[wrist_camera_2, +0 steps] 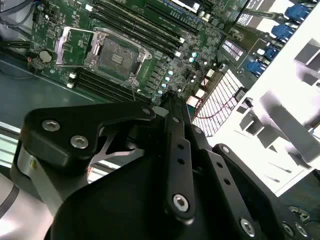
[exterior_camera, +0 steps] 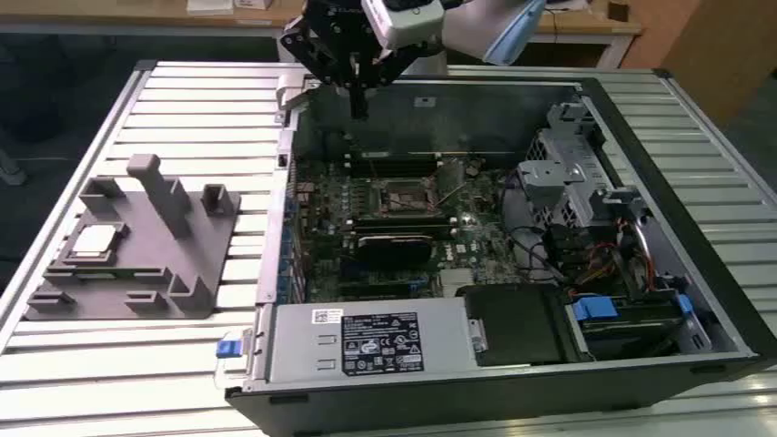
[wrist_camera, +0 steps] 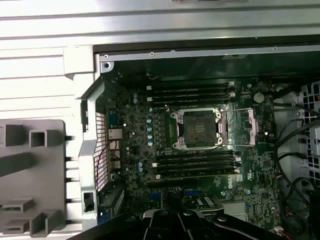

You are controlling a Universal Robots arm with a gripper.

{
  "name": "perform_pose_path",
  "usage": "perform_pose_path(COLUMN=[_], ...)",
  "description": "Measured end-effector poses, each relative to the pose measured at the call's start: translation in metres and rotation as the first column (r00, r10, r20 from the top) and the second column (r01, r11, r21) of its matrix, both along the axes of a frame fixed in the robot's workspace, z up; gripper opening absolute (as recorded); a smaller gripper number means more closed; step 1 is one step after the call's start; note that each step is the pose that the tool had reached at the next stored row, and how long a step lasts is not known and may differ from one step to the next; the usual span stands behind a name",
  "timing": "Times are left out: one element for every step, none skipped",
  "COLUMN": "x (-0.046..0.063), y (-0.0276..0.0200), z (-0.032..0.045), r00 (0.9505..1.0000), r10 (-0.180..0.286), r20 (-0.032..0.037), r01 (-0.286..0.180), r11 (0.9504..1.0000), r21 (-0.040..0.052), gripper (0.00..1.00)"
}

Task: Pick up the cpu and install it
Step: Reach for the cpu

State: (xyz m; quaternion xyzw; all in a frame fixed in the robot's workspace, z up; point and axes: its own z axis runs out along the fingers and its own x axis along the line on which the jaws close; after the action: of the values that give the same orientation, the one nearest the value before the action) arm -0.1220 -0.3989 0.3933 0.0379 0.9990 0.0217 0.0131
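Observation:
The cpu (exterior_camera: 95, 241), a small pale silvery square, lies flat in a recess of the grey plastic fixture (exterior_camera: 182, 264) at the exterior view's left, outside the computer case. My gripper (exterior_camera: 358, 107) hangs over the far edge of the open case, well away from the cpu, with its dark fingers (wrist_camera_2: 171, 107) pressed together and nothing between them. The empty cpu socket (exterior_camera: 395, 196) sits on the green motherboard with its metal frame lifted; both wrist views show that socket (wrist_camera: 200, 127) (wrist_camera_2: 116, 54).
The open case (exterior_camera: 716, 300) holds a black heatsink block (exterior_camera: 391, 244), memory slots (wrist_camera: 192, 92), a drive cage (exterior_camera: 570, 173), cables and a power supply (exterior_camera: 364, 341). Upright posts (exterior_camera: 158, 191) rise from the fixture. The slatted metal table (exterior_camera: 182, 100) surrounds everything.

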Motion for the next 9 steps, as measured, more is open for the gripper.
perform_pose_path(x=[0.0000,0.0000,0.0000,0.0000,0.0000,-0.0001,-0.0002,-0.0006,-0.0010], y=[0.0000,0.0000,0.0000,0.0000,0.0000,0.0000,0.0000,0.0000,0.0000], z=[0.0000,0.0000,0.0000,0.0000,0.0000,0.0000,0.0000,0.0000,0.0000], r00=[1.0000,1.0000,1.0000,1.0000,1.0000,1.0000,1.0000,1.0000,1.0000], r10=[0.000,0.000,0.000,0.000,0.000,0.000,0.000,0.000,0.000], r20=[0.0000,0.0000,0.0000,0.0000,0.0000,0.0000,0.0000,0.0000,0.0001], r01=[0.000,0.000,0.000,0.000,0.000,0.000,0.000,0.000,0.000], r11=[1.0000,1.0000,1.0000,1.0000,1.0000,1.0000,1.0000,1.0000,1.0000], r21=[0.0000,0.0000,0.0000,0.0000,0.0000,0.0000,0.0000,0.0000,0.0001], gripper=[0.11,0.11,0.11,0.11,0.11,0.11,0.11,0.11,0.11])
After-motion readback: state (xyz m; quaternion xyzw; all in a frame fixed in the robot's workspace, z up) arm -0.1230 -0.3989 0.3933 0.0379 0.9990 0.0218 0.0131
